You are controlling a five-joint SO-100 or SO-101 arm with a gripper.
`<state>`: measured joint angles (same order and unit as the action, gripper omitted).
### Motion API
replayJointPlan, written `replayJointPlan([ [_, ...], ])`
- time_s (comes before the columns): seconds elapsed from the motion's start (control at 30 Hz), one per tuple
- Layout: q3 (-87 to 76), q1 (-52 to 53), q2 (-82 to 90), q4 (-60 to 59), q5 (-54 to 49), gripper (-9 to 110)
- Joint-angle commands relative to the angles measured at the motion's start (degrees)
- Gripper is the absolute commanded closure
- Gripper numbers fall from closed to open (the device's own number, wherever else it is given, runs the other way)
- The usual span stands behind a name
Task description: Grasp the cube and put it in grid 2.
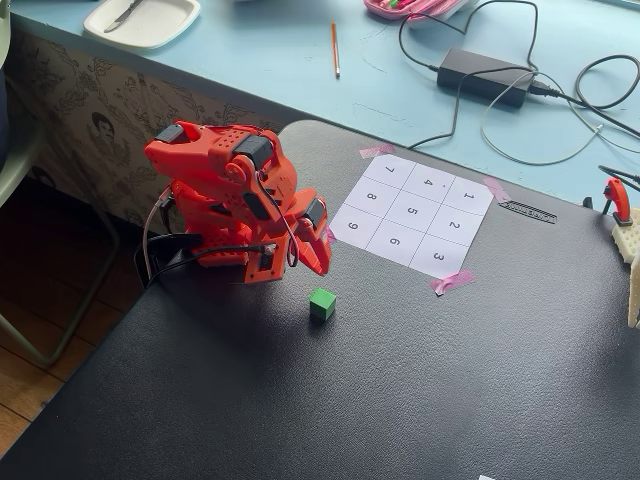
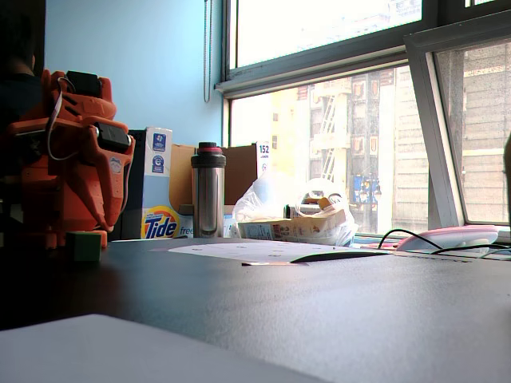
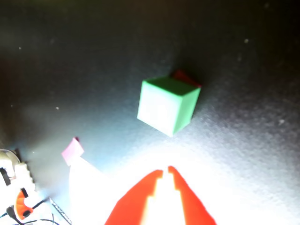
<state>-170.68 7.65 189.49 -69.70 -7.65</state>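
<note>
The task looks barely begun: the cube [image 1: 321, 303] sits free on the dark bench [image 1: 420, 380], ungrasped, and well apart from grid 2 [image 1: 454, 225], which lies empty on the numbered sheet [image 1: 412, 214] taped down with pink tape. In a fixed view from above, the cube rests just in front of the folded orange arm [image 1: 225, 195], below and to the left of the sheet's nearest corner, with the squares marked 9, 6 and 3 forming the sheet's near edge and grid 2 one row behind the 3. The gripper [image 3: 165, 171] hangs over the bench near the cube without touching it; in the wrist view its two orange fingertips are nearly together, leaving only a thin slit, so it is narrow and holds nothing. The same view shows the cube slightly ahead of the tips, turned so that one corner points toward the gripper. In the low fixed view the cube [image 2: 83, 246] stands flat at the foot of the arm [image 2: 68, 159]. Everything is judged to remain: widening the gripper, closing on the cube, lifting, carrying it across to grid 2, and releasing it there.
</note>
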Motion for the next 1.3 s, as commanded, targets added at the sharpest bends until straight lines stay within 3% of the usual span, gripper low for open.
replayJointPlan([
  [0.0, -0.88, -0.09, -0.35, -2.72, -0.26, 101],
  [0.6, -0.79, 0.0, -0.35, -1.23, -0.26, 101],
  [0.87, 3.96, 0.26, -2.9, -1.23, 0.97, 87],
  [1.27, 26.19, 2.11, -29.71, -0.35, 0.88, 81],
])
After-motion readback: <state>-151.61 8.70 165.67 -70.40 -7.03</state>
